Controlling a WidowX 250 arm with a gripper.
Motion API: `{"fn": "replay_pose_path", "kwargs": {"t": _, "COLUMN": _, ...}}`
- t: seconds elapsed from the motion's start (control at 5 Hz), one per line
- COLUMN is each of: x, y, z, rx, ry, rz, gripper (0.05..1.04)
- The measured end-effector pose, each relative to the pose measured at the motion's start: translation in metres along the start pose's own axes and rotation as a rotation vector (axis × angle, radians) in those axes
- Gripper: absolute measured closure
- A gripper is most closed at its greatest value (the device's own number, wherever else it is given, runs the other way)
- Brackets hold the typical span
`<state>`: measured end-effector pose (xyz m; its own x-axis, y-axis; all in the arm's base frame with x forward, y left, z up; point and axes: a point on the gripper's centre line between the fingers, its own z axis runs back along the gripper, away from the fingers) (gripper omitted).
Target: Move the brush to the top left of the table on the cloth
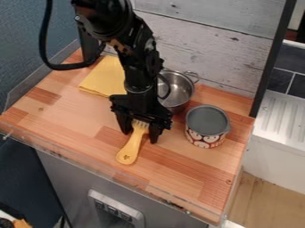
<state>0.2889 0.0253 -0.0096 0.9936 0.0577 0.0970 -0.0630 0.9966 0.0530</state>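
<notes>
**Cloth [105, 80] left, brush [134, 144] centre!**

Folded cloth, back left. Then the brush on the counter [71, 118], its head between the 2 wide-spread fingers of the tool [140, 136]: centre it, close squarely, lift straight up! To the right, pot [179, 89] and can [207, 121]: swing leftward, clear of both.
</notes>
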Motion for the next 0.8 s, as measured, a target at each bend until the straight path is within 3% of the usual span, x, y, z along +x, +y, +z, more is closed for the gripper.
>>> {"fn": "replay_pose_path", "kwargs": {"t": 0.2, "x": -0.011, "y": -0.003, "z": 0.006, "rx": 0.002, "ry": 0.007, "rz": -0.028, "gripper": 0.302}}
{"fn": "replay_pose_path", "kwargs": {"t": 0.4, "x": -0.012, "y": -0.003, "z": 0.026, "rx": -0.021, "ry": -0.008, "rz": -0.045, "gripper": 0.301}}
{"fn": "replay_pose_path", "kwargs": {"t": 0.6, "x": -0.003, "y": 0.028, "z": 0.052, "rx": -0.041, "ry": -0.015, "rz": 0.029, "gripper": 0.302}}
{"fn": "replay_pose_path", "kwargs": {"t": 0.8, "x": 0.031, "y": 0.067, "z": 0.062, "rx": -0.028, "ry": -0.044, "rz": 0.075, "gripper": 0.302}}
